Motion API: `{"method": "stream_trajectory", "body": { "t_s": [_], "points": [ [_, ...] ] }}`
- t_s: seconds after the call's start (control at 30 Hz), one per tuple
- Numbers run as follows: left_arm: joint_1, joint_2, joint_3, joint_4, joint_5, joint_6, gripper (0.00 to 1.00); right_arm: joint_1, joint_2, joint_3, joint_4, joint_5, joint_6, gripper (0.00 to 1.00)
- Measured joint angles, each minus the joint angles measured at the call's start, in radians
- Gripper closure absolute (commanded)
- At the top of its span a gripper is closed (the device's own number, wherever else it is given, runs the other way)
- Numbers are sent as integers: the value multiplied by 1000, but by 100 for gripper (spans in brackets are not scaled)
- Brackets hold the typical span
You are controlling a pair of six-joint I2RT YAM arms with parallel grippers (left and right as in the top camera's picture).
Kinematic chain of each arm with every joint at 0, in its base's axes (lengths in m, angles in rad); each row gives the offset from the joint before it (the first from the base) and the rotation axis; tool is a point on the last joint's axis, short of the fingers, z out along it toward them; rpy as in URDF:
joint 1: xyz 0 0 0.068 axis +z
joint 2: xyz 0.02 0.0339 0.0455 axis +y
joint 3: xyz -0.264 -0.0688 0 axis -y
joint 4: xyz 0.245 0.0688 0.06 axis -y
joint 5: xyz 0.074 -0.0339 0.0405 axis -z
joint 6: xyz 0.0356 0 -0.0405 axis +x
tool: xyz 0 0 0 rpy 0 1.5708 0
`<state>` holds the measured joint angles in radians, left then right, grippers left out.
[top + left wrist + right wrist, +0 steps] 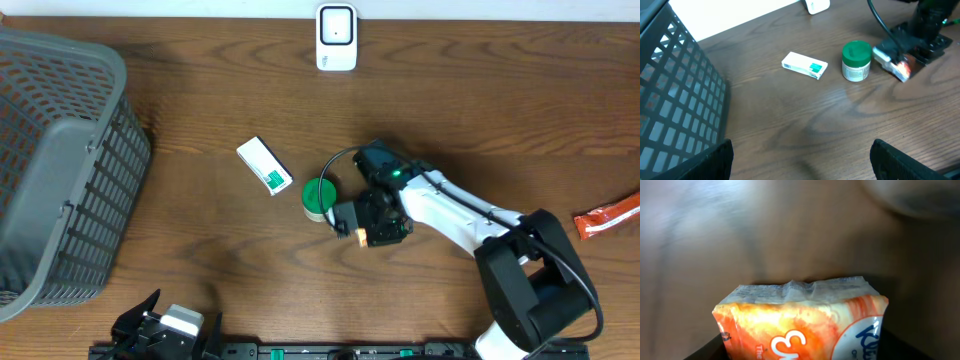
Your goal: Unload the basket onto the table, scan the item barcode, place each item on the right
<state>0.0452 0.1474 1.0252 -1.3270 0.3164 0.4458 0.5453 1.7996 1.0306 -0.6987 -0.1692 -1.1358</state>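
Early stage: right gripper (365, 232) straddles the tissue pack (805, 325) mid-table, grip unconfirmed; left gripper (802, 152) wide open, empty; scanner (337, 37) at the table's far edge not yet reached.

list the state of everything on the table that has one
tissue pack: between the fingers of the right gripper, grip unclear
jar: upright, green lid on
white box: lying flat, closed
basket: upright
red packet: lying flat
left gripper: open, empty
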Motion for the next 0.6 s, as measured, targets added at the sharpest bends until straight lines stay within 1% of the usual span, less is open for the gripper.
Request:
{"method": "stream_trajectory", "body": {
  "t_s": [0.07,0.13,0.2,0.27,0.33,0.47,0.5,0.53,0.6],
  "points": [
    [0,0,0,0,0,0,13,-28,-6,0,31,-9,59,32],
    [0,0,0,0,0,0,14,-64,-7,0,80,-21,150,24],
    [0,0,0,0,0,0,14,-93,-7,0,114,-24,220,25],
    [0,0,0,0,0,0,14,-139,-7,-2,177,-27,378,26],
    [0,0,0,0,0,0,14,-164,-7,-2,203,-28,496,25],
    [0,0,0,0,0,0,13,-186,-8,-2,211,-25,722,27],
    [0,0,0,0,0,0,14,-186,-8,-2,210,-25,786,24],
    [0,0,0,0,0,0,14,-186,-8,-2,210,-25,858,25],
    [0,0,0,0,0,0,14,-186,-8,-2,206,-16,965,29]
  ]
}}
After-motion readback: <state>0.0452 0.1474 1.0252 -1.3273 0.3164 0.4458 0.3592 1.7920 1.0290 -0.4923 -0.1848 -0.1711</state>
